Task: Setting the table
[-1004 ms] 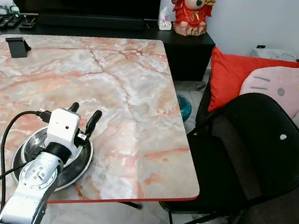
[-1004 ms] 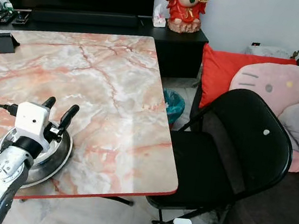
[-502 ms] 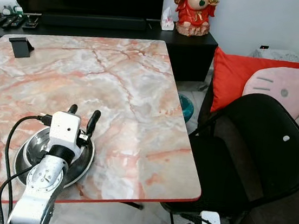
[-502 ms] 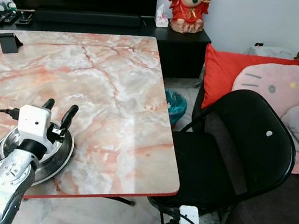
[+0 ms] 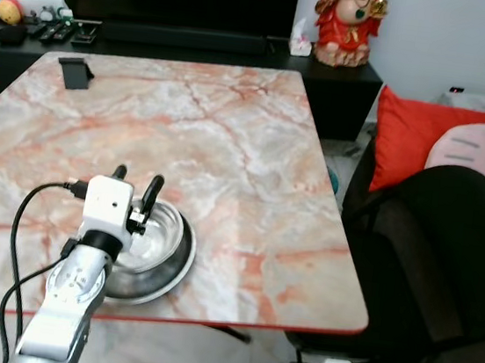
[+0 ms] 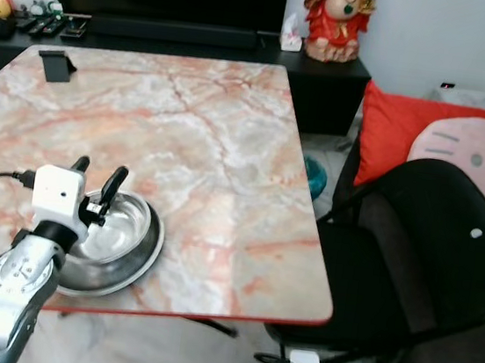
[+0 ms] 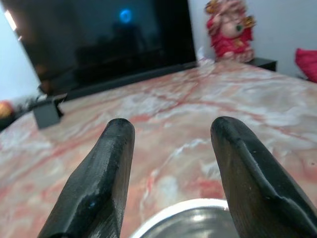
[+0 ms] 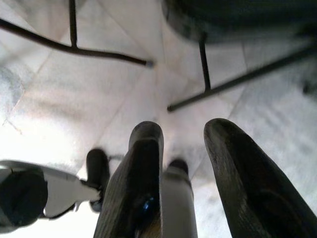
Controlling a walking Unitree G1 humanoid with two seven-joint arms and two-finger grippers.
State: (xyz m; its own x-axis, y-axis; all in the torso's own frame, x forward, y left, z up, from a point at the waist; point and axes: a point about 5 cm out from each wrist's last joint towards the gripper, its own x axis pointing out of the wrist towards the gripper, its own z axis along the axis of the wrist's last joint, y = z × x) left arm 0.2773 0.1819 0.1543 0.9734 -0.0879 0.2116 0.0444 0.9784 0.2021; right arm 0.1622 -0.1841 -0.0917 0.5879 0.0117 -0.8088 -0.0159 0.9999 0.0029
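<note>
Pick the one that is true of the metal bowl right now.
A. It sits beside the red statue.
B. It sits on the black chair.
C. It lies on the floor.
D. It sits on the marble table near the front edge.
D: the metal bowl rests on the marble table near its front edge, with the open left gripper just above it.

L claw [image 5: 135, 182] open, over steel bowl [image 5: 153, 250] nr front edge of marble bench [image 5: 230, 136]; black chair [image 5: 445, 260] at right.

No readable text, label or number anywhere
</note>
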